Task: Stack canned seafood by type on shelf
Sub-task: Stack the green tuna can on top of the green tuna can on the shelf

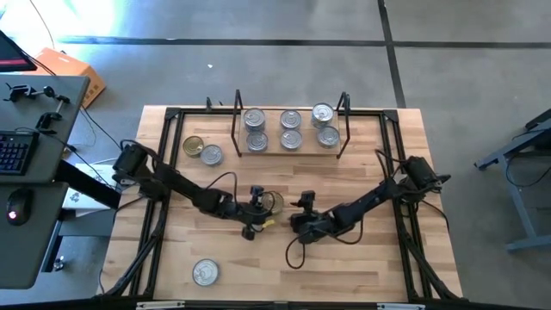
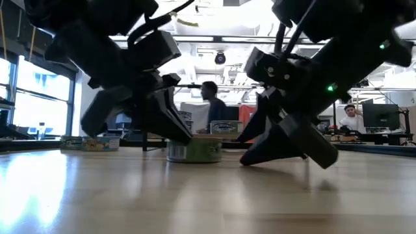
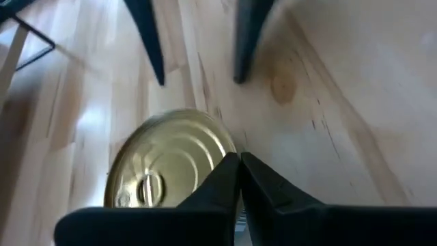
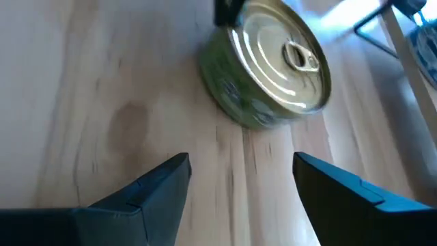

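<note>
at table centre, between your two grippers: one flat round gold-lidded tin [image 1: 273, 201], green-sided, upright on the wood, unheld, awaiting shelving. left gripper [image 3: 239, 160] fingers pinched together just beside it, empty. right gripper [image 4: 239, 171] low, spread wide, aimed at it. wire-framed light-wood shelf [image 1: 289, 148] behind holds silver tins.

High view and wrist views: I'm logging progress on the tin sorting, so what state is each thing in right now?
Left end effector: shut, empty, beside the gold-lidded tin.
Right end effector: open, empty, facing the same tin.
Gold-lidded tin: upright on the table between both end effectors, sealed.
Shelf: holds six silver-lidded tins.
Tins left of shelf: one gold-lidded, one silver-lidded, unshelved.
Near-edge tin: alone, unshelved.
</note>
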Controlling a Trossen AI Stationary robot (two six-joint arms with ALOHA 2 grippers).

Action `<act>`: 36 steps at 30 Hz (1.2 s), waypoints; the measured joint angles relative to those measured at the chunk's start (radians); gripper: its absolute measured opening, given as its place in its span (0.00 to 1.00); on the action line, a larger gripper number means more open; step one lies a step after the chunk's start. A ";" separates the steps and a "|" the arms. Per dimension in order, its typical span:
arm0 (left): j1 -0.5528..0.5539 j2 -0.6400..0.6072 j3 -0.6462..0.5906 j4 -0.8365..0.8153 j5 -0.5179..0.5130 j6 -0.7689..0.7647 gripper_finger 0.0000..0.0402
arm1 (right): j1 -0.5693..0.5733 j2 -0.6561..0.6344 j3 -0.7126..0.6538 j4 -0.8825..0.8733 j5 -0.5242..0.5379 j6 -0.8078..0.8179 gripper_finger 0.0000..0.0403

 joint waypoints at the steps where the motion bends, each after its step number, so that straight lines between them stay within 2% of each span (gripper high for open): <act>1: -0.002 -0.013 0.000 -0.002 0.000 -0.020 0.01 | -0.003 0.000 -0.001 0.031 -0.013 -0.024 0.64; 4: -0.008 -0.053 0.002 -0.005 0.000 -0.084 0.01 | -0.006 0.001 0.029 0.044 -0.021 -0.131 0.64; 11: -0.013 -0.074 0.001 -0.003 -0.003 -0.111 0.00 | -0.011 0.000 0.090 0.025 -0.028 -0.389 0.64; 15: -0.012 -0.074 0.001 -0.001 -0.004 -0.113 0.00 | -0.048 0.004 0.074 0.047 -0.089 -0.393 0.64; 19: -0.012 -0.074 0.001 0.001 -0.006 -0.117 0.00 | -0.083 0.029 0.065 0.064 -0.066 -0.394 0.64; 23: -0.012 -0.074 0.001 0.013 -0.006 -0.117 0.00 | -0.119 0.055 0.065 0.118 -0.113 -0.364 0.64; 28: -0.012 -0.074 0.001 0.047 -0.015 -0.117 0.00 | -0.131 0.060 0.065 0.155 -0.121 -0.358 0.63; 32: -0.017 -0.074 0.002 0.053 -0.059 -0.117 0.00 | -0.130 0.058 0.070 0.143 -0.119 -0.324 0.55; 36: -0.027 -0.075 0.003 0.088 -0.136 -0.112 0.01 | -0.115 0.026 0.112 -0.034 -0.122 -0.181 0.35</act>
